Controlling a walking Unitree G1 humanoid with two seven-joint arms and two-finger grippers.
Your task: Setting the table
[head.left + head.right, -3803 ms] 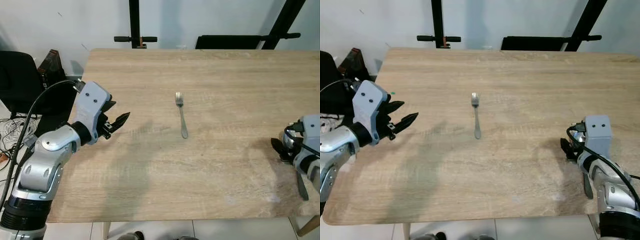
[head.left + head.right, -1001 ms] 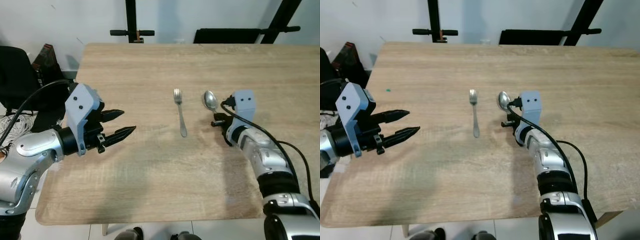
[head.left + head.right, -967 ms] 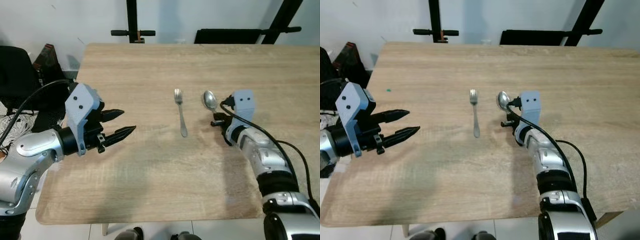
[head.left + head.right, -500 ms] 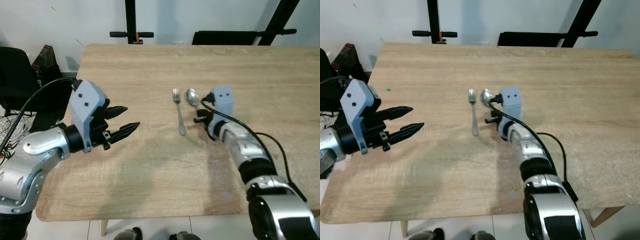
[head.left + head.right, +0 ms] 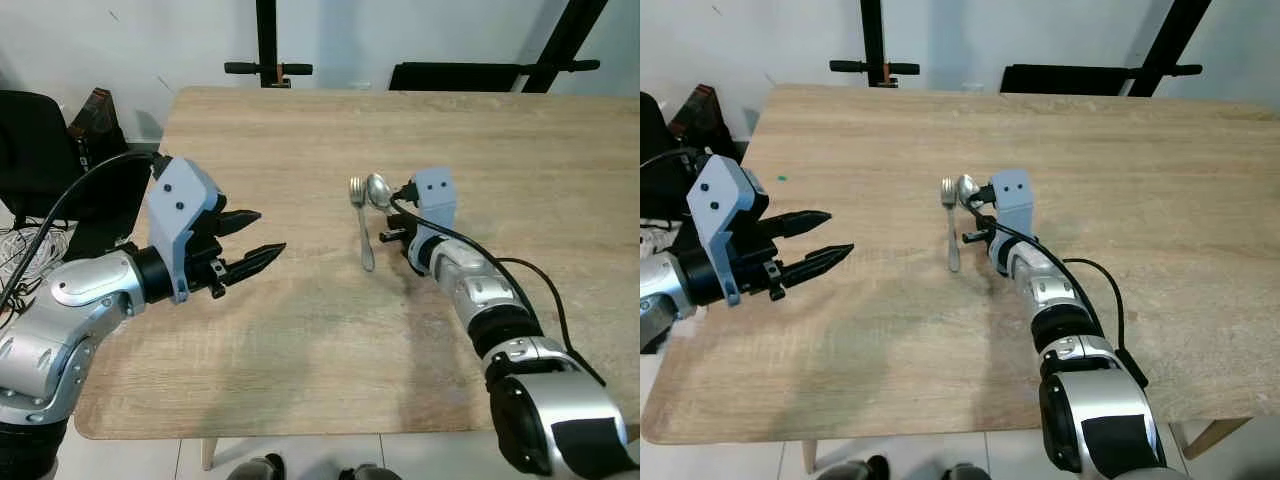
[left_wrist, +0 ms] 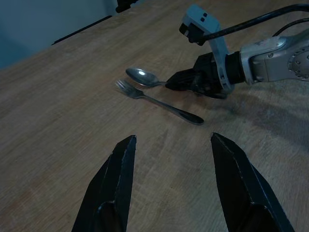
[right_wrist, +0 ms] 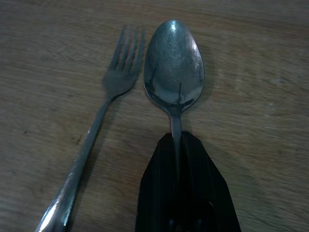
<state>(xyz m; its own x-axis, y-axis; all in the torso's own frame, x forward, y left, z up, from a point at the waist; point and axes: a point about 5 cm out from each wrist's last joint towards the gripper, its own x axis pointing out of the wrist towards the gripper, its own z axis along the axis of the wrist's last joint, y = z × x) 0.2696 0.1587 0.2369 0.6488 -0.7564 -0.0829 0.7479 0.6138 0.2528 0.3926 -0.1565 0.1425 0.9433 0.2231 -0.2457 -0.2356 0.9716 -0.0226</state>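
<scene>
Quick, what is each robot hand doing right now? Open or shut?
Left end effector: open, holding nothing, above the table.
Right end effector: shut on the spoon handle, beside the fork.

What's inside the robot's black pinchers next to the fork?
The right gripper is pinched on the spoon. Its handle runs between the fingers, hidden there; the bowl sticks out beside the fork.
</scene>
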